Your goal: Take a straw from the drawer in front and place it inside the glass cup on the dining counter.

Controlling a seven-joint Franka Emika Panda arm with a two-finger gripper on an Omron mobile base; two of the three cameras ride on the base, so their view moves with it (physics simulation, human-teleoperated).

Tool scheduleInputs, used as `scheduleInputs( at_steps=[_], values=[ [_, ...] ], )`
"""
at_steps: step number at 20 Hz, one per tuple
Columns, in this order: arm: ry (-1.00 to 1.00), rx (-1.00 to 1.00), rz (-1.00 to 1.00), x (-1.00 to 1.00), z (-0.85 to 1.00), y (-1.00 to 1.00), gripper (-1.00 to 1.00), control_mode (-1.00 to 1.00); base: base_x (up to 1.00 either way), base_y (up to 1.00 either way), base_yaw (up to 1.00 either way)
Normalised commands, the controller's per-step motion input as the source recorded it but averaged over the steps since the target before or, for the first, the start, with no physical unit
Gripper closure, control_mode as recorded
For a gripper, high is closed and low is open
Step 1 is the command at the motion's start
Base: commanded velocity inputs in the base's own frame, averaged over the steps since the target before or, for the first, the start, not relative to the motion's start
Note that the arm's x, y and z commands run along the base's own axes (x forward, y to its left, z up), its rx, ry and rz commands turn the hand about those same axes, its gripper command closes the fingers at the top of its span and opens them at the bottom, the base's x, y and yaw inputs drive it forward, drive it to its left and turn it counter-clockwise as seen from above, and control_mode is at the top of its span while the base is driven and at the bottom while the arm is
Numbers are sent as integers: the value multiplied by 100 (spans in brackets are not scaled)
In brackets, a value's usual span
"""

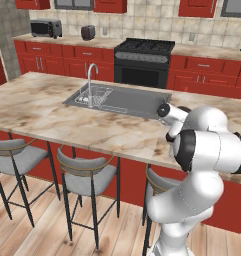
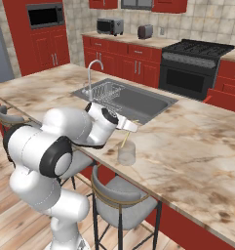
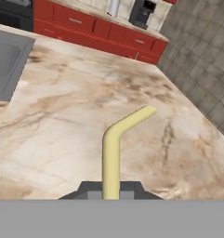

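Flanking the work spot: faucet (image 2: pixel 93 73) and steel sink (image 2: pixel 138 101) at left, black stove (image 2: pixel 197 61) beyond, nothing blocking the glass cup (image 2: pixel 127 153) at the dining counter's (image 2: pixel 197 146) near edge. Reaching forward, bent elbow, gripper (image 2: pixel 130 126) clamped on the straw (image 2: pixel 125 137), slanting into the cup. No readable writing.

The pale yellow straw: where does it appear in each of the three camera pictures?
Left base view: I cannot make it out.
Right base view: the thin pale yellow straw is at centre, slanting from the gripper down into the clear glass cup.
Hand view: lower centre, rising from the fingers, bent right.
Shared landmark: the steel sink.
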Motion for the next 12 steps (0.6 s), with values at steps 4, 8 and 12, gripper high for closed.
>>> scheduleInputs(
  at_steps=[4,8,12],
  values=[
    [-5,0,0,7,-15,-1,100,-100,0,0,0],
    [-5,0,0,5,-14,-1,100,-100,0,0,0],
    [-6,0,0,0,-12,0,100,-100,0,0,0]
  ],
)
